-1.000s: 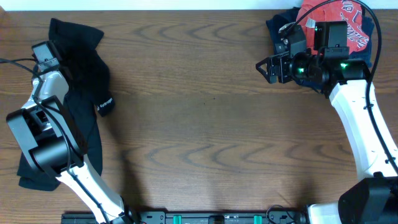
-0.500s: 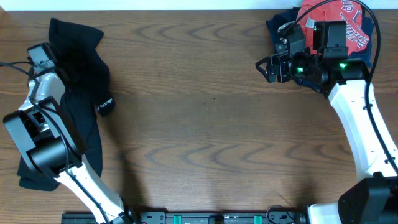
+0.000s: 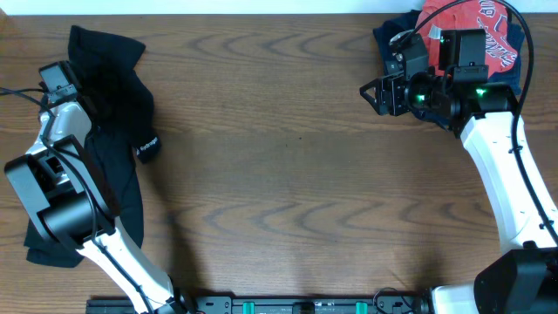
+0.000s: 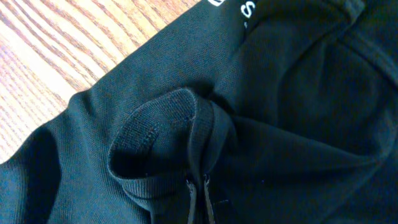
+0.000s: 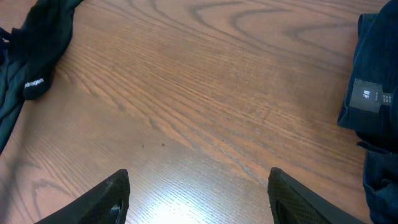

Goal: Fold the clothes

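Cloth of the black garment (image 4: 298,124), clamped between the jaws of the left gripper (image 4: 198,199), should be drawn flat across the desk (image 3: 296,157); right gripper (image 5: 199,182) jaws are parted.

Three garments lie on one table (image 3: 288,174): one black garment (image 3: 113,105), one red shirt (image 3: 488,22) and one navy garment (image 3: 388,33). There are two claws: one left claw (image 4: 198,186) and one right claw (image 3: 373,94).

L arm (image 3: 54,196) covers part of black garment (image 3: 118,87); tag print (image 3: 149,147) too small to read.
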